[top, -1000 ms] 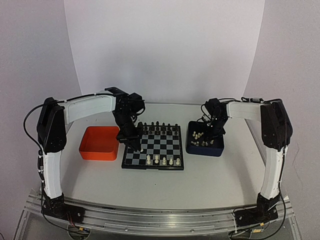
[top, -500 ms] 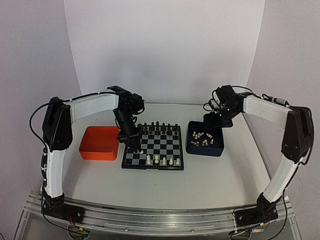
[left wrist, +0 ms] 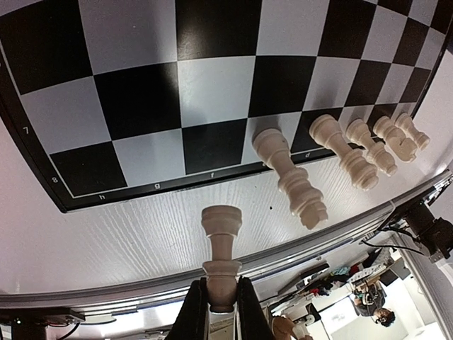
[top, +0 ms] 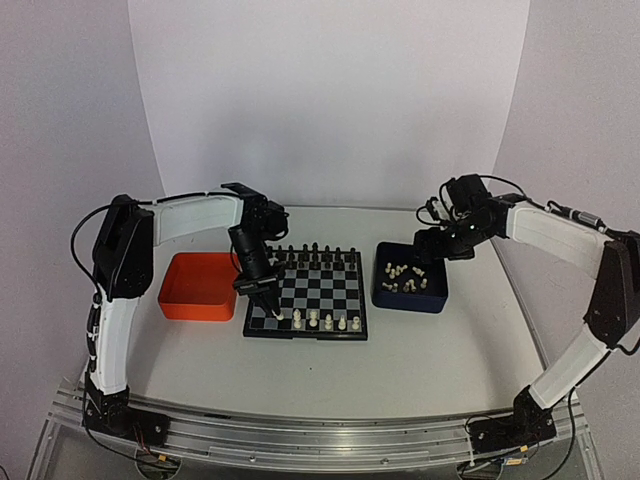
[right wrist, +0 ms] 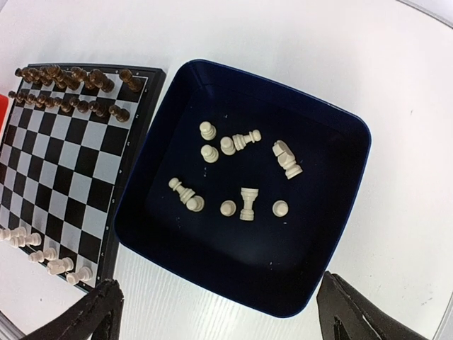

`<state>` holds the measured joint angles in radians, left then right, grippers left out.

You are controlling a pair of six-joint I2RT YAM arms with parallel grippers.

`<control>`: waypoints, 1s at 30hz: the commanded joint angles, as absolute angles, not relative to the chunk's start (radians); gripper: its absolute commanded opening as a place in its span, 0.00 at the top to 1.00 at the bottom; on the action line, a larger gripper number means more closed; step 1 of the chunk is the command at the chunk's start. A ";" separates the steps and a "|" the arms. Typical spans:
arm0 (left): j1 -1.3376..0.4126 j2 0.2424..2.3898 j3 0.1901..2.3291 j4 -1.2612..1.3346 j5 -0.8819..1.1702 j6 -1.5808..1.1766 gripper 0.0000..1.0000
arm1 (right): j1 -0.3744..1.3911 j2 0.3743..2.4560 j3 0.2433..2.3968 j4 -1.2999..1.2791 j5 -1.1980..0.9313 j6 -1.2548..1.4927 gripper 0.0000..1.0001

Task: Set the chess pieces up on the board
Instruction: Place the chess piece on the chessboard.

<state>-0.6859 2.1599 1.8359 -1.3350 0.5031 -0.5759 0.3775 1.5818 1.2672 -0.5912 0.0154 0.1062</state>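
A: Where is the left gripper [top: 265, 298]?

B: Low over the near left corner of the board [top: 320, 290]; its jaws are pinched tight on a cream piece [left wrist: 221, 244], gripped at one end, the other end pointing toward the board's rim; I cannot tell whether it touches the board.

A: And the rest of the cream set?

B: Five white pieces [top: 328, 321] stand side by side in the near row, just right of the held one; the wrist view shows them upright on their squares. The loose pieces [right wrist: 248, 204] lie in the blue tray [top: 410, 298], just right of the board; some are upright, some are on their sides.

A: The right gripper [top: 427, 248]?

B: It hangs above the far side of the blue tray; its jaws are spread wide with nothing between them, and its own camera looks straight down into the tray.

A: Anything else on the table?

B: Black pieces [top: 315, 251] fill the two far rows; an orange tray [top: 195, 290] sits just left of the board.
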 commanded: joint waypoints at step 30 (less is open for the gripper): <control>-0.669 2.269 1.932 -1.431 0.538 -0.575 1.00 | 0.378 1.503 1.208 -0.542 0.090 0.093 0.06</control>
